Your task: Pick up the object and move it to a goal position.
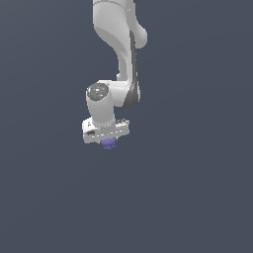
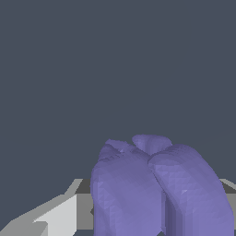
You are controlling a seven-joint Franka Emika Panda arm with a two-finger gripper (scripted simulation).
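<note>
Where tool (image 1: pixel 108 142) grips: object (image 2: pixel 156 189) purple-blue, lobed.

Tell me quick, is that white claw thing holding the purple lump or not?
Tool: closed on the purple lump, which sits right under it and fills the wrist view.

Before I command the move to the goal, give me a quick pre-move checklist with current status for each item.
1. Object at the gripper: ok, the purple lump sits directly under it.
2. Lump between the fingers: ok, in the wrist view it fills the space beside a pale finger.
3. Firm grip, contact on both sides: cannot tell, contact faces are hidden.
4. Lump lifted off a surface: cannot tell, plain background shows no shadow or edge.
5. Path clear around the arm: ok, no obstacles visible.
6. Goal position located: not ok, no marker visible.
</note>
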